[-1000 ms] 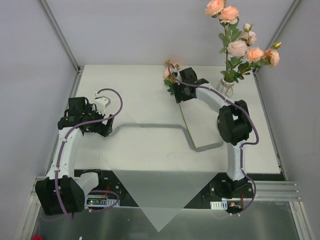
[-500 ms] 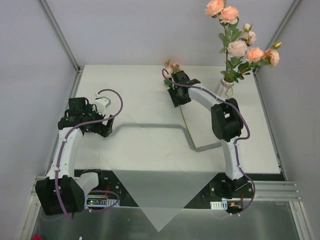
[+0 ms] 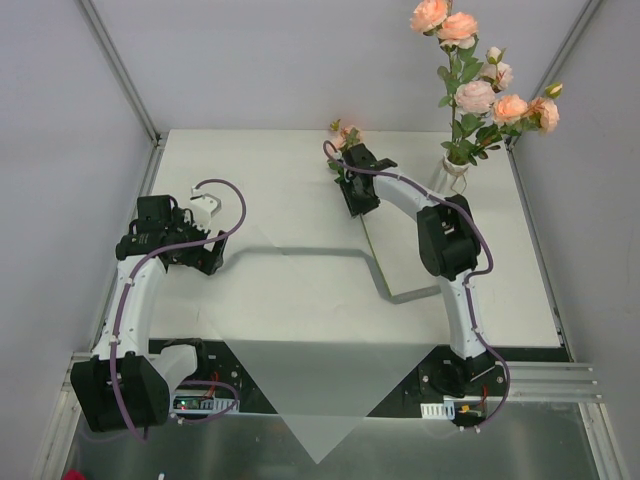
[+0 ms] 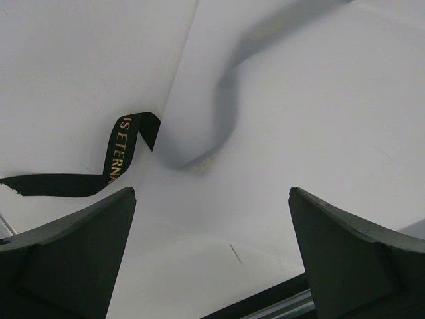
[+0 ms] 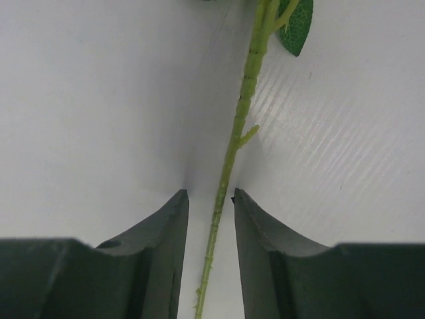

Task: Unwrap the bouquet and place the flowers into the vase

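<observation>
One rose [image 3: 345,135] lies flat on the worktop [image 3: 250,170], just beside the vase [image 3: 455,175] that already holds the other flowers [image 3: 475,95]. Its long stem [image 5: 239,113] runs from the bloom at the far end toward the near edge. The right pincer [image 5: 210,196] stands directly over this stem with one finger on each side. The jaws are narrow, and a thin gap shows on both sides, so I judge the stem is not gripped yet. The next closing depends on the stem staying between the fingers. The left pincer [image 4: 211,193] is wide and holds nothing. It hovers well apart over the wrapping paper [image 4: 299,100] and the dark ribbon [image 4: 119,149].
</observation>
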